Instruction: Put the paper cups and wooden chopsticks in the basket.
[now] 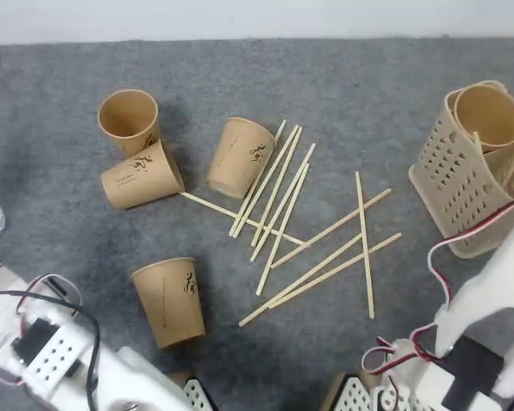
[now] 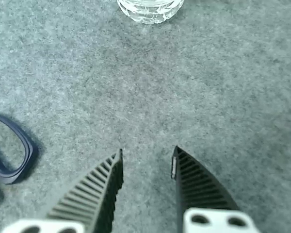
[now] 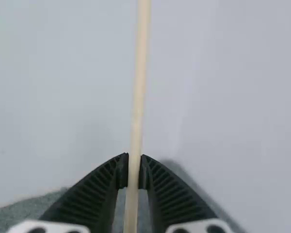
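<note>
Right gripper pinched shut on one wooden chopstick, raised before a pale wall.
Such a thin stick could swivel in the jaws and miss the basket, its mouth crowded by a paper cup. High view gives basket and loose chopsticks; right wrist view gives the grip.

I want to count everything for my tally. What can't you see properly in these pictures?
1. High view: the basket is cut off by the right edge, and the paper cup inside it hides what lies beneath.
2. Left wrist view: the glass thing and the dark loop are each cut off by an edge.
3. Right wrist view: the chopstick in the right gripper runs past the edges, hiding its ends.
</note>
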Action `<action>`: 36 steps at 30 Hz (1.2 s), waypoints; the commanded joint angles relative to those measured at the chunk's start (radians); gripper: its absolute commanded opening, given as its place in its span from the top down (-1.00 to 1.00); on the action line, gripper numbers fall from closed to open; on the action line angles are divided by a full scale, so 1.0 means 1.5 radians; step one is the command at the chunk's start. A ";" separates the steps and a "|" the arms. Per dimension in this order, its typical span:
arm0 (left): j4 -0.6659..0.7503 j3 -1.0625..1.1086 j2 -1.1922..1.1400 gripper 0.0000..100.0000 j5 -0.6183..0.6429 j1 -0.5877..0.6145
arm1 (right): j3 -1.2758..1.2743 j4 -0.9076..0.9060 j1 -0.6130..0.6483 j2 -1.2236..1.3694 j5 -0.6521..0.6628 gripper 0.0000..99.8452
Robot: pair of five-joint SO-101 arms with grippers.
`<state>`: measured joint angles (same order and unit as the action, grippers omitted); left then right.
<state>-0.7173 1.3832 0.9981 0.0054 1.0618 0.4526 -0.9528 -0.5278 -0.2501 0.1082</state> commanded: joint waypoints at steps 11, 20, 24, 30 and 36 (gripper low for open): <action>0.033 0.002 0.012 0.67 0.009 -0.006 | -0.340 0.182 -0.010 -0.120 -0.016 0.99; 0.033 0.002 0.012 0.67 0.009 -0.006 | -0.630 0.295 0.002 -0.280 -0.010 0.99; 0.033 0.002 0.012 0.67 0.009 -0.006 | -0.746 0.336 0.024 -0.358 0.028 0.99; 0.033 0.003 0.012 0.67 0.009 -0.006 | -0.860 0.365 0.023 -0.469 0.032 0.97; 0.033 0.003 0.012 0.67 0.009 -0.006 | -0.912 0.360 0.022 -0.509 0.033 0.67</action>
<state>-0.6897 1.3970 0.9981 0.0054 1.0602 -0.9145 -0.4296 -0.5033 -0.9743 0.1435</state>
